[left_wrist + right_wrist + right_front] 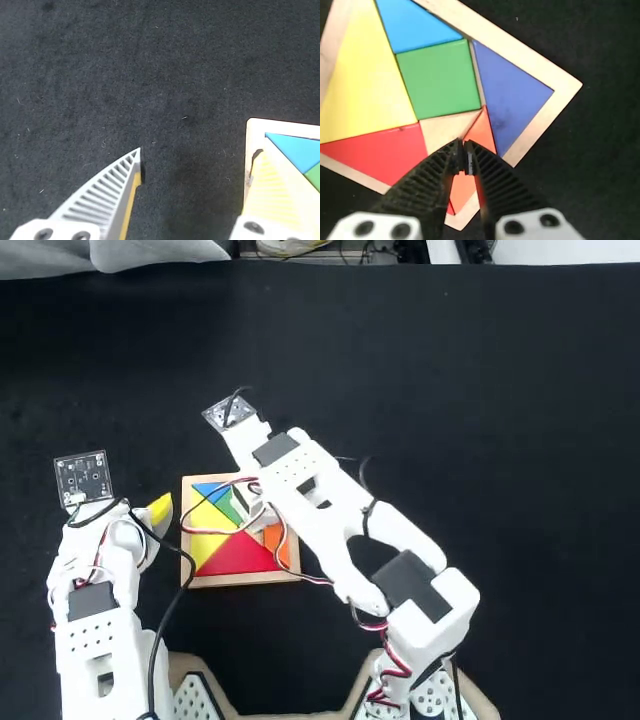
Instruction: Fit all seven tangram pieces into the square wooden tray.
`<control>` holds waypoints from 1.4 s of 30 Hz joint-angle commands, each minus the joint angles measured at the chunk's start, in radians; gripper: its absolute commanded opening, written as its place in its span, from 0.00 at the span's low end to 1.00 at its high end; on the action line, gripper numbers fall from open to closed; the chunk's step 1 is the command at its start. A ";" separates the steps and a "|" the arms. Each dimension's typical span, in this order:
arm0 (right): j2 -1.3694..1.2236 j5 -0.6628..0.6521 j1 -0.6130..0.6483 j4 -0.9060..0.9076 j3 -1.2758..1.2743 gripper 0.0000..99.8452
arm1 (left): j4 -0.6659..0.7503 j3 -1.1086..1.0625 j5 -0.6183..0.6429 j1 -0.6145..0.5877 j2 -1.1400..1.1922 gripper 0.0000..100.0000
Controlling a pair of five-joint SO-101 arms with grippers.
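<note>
The right gripper point(464, 152) hangs over the tray point(546, 115), fingers pressed together at the orange piece point(481, 132). The left gripper point(192, 197) sits just left of the tray, fingers apart.

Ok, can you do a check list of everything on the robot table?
surface: black table
job's things: wooden tray holds yellow piece, light blue piece, green piece, dark blue piece, orange piece, red piece; bare gap in the middle
clutter: nothing seen
grippers: left gripper, jaws open, at the tray's corner; right gripper, jaws shut, above the orange piece
cables: wires run along both arms
surroundings: grey cloth past the table's far edge
</note>
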State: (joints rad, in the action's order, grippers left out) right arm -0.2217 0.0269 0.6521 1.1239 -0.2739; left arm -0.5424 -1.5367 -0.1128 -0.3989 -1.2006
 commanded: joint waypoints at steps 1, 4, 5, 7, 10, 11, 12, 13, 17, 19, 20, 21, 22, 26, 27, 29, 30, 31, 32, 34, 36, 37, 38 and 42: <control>0.004 -0.009 0.012 -0.017 0.045 0.01 | 0.021 0.012 -0.005 0.005 -0.009 0.34; 0.012 -0.009 0.012 -0.011 0.048 0.01 | 0.021 0.012 -0.005 0.005 -0.009 0.34; 0.018 -0.009 0.009 -0.005 0.050 0.01 | 0.021 0.012 -0.005 0.004 -0.009 0.34; 0.050 -0.011 0.006 0.023 0.054 0.01 | 0.021 0.012 -0.005 0.004 -0.009 0.34; 0.117 -0.011 0.011 0.041 0.044 0.01 | 0.021 0.012 -0.005 0.004 -0.009 0.34; 0.136 -0.011 0.012 0.035 0.028 0.01 | 0.021 0.012 -0.005 0.005 -0.009 0.34; 0.143 -0.011 0.012 0.012 0.007 0.01 | 0.021 0.012 -0.005 0.005 -0.009 0.34; 0.143 -0.011 0.012 -0.028 -0.019 0.01 | 0.021 0.012 -0.005 0.005 -0.009 0.34; 0.087 -0.012 0.020 -0.209 -0.114 0.01 | 0.021 0.010 -0.005 0.007 -0.009 0.34; 0.056 -0.034 0.021 -0.195 -0.097 0.01 | 0.021 0.010 -0.005 0.007 -0.009 0.34; 0.047 -0.051 0.018 -0.164 -0.074 0.01 | 0.021 0.010 -0.005 0.007 -0.009 0.34; 0.045 -0.064 0.018 -0.118 -0.042 0.01 | 0.021 0.010 -0.005 0.005 -0.009 0.34; 0.045 -0.072 0.017 -0.072 -0.008 0.01 | 0.021 0.010 -0.005 0.005 -0.009 0.34; 0.058 -0.074 0.017 0.037 0.065 0.01 | 0.021 0.010 -0.005 0.005 -0.009 0.34; 0.056 -0.074 0.017 0.026 0.059 0.01 | 0.021 0.010 -0.005 0.005 -0.009 0.34; 0.045 -0.074 0.018 -0.017 0.033 0.01 | 0.021 0.010 -0.005 0.005 -0.009 0.34; 0.038 -0.074 0.018 -0.049 0.015 0.01 | 0.021 0.010 -0.005 0.005 -0.009 0.34; 0.024 -0.074 0.018 -0.075 0.004 0.01 | 0.021 0.010 -0.005 0.005 -0.009 0.34; 0.007 -0.074 0.021 -0.098 -0.007 0.01 | 0.021 0.010 -0.005 0.005 -0.009 0.34; -0.033 -0.074 0.021 -0.112 -0.008 0.01 | 0.021 0.010 -0.005 0.005 -0.009 0.34; -0.061 -0.074 0.020 -0.100 0.015 0.01 | 0.021 0.010 -0.005 0.004 -0.009 0.34; -0.059 -0.074 0.017 -0.072 0.033 0.01 | 0.021 0.010 -0.005 0.004 -0.009 0.34; -0.050 -0.074 0.017 -0.040 0.056 0.01 | 0.021 0.010 -0.003 0.004 -0.009 0.34; 0.039 -0.074 0.011 0.091 0.111 0.01 | 0.021 0.010 -0.002 0.004 -0.009 0.34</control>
State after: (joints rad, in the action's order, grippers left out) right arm -0.2677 -0.0361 0.6628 1.1485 -0.2232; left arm -0.5424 -1.5367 -0.1128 -0.3989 -1.2006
